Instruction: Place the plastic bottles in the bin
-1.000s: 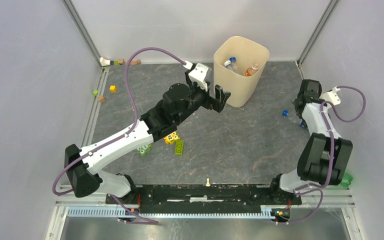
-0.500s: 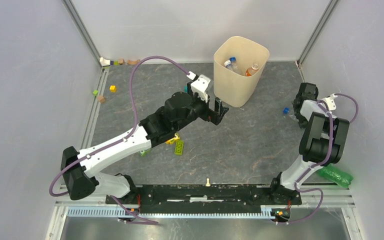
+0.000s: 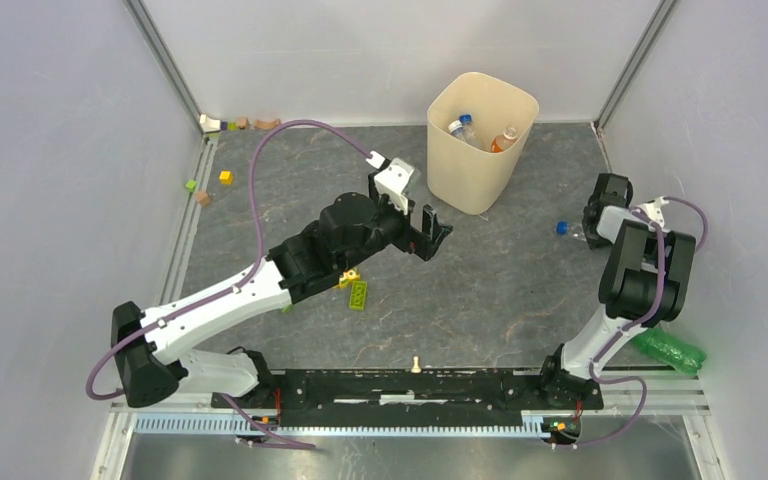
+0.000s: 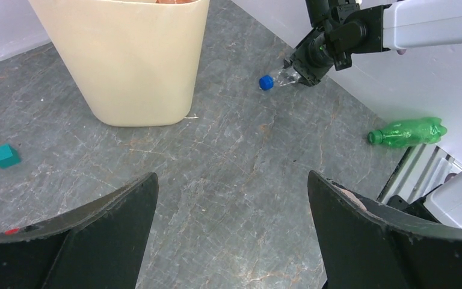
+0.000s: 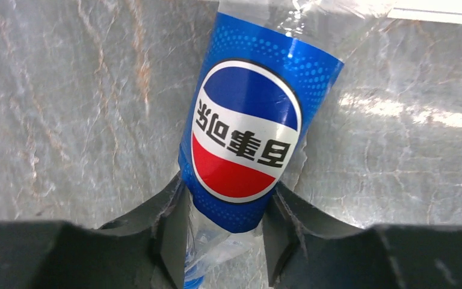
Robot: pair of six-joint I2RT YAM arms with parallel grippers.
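Note:
The cream-beige bin stands at the back of the table with three bottles inside. My right gripper is shut on a clear bottle with a blue Pepsi label. That bottle lies on the table by the right wall, its blue cap pointing left. A green bottle lies near the right front corner. My left gripper hovers open in front of the bin with nothing between its fingers. The left wrist view also shows the held bottle and the green bottle.
Toy bricks lie under my left arm, with more blocks by the left rail and in the back-left corner. A teal block sits left of the bin. Walls close in both sides.
My right gripper has closed on the Pepsi bottle after its arm folded in over it. My left arm has drawn back from the bin, still open.

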